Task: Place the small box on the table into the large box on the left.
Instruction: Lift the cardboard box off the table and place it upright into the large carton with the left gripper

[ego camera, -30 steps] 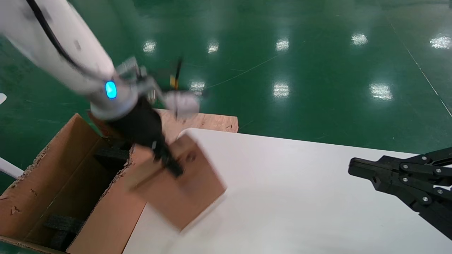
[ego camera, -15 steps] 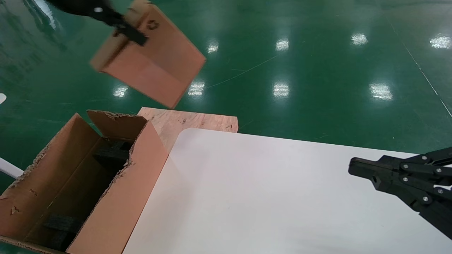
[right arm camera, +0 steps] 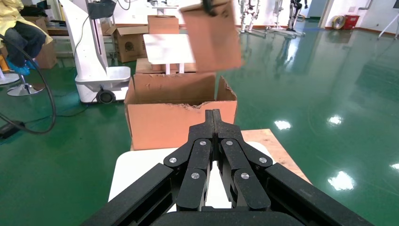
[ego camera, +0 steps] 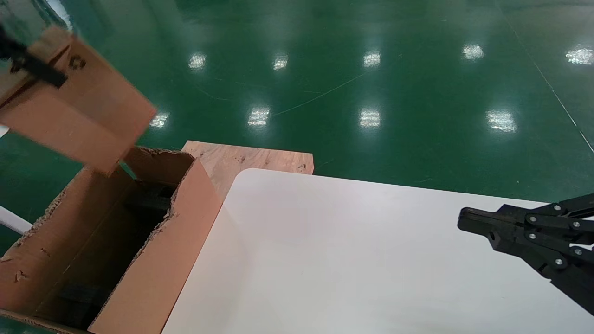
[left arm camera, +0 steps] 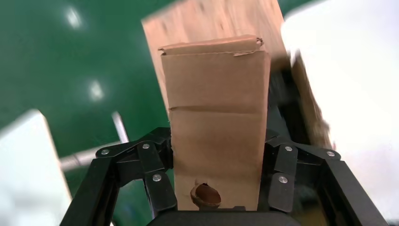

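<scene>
Small box (left arm camera: 215, 122) clamped between left gripper (left arm camera: 217, 176) fingers (airborne).

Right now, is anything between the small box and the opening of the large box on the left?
Nothing visible. The left end effector holds the small box in the air above the far end of the large box, whose top is open. Dark foam lies deep inside. The right end effector is parked over the table.

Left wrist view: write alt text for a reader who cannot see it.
The left gripper holds the small box clamped between its black jaws, a round punched hole showing near the box's base. Behind the box are a plywood board, green floor and part of the white table.
</scene>
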### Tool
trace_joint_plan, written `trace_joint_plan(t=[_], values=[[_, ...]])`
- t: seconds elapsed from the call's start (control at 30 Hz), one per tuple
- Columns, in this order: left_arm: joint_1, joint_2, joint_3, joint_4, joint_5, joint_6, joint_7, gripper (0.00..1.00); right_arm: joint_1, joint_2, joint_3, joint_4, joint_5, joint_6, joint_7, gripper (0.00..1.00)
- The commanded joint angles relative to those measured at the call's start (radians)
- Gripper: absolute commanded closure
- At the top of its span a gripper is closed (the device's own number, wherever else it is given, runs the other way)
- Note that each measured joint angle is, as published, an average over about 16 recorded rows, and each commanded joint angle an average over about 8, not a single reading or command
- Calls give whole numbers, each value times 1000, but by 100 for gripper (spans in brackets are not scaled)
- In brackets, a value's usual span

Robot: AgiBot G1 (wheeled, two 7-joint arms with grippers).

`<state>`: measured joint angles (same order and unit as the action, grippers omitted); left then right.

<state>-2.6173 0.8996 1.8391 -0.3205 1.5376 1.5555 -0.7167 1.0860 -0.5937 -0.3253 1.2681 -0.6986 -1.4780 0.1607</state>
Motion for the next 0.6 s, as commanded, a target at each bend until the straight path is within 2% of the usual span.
trace_joint_plan(t=[0.03, 0.3, 0.6], values=[[4, -11, 12, 30, 9, 27, 9, 100, 0, 0, 0, 0, 0, 0, 0, 100], [129, -10, 59, 48, -24, 29, -56, 100, 0, 0, 0, 0, 0, 0, 0, 100], [288, -1, 88, 51, -35, -21, -154, 100, 0, 0, 0, 0, 0, 0, 0, 100]])
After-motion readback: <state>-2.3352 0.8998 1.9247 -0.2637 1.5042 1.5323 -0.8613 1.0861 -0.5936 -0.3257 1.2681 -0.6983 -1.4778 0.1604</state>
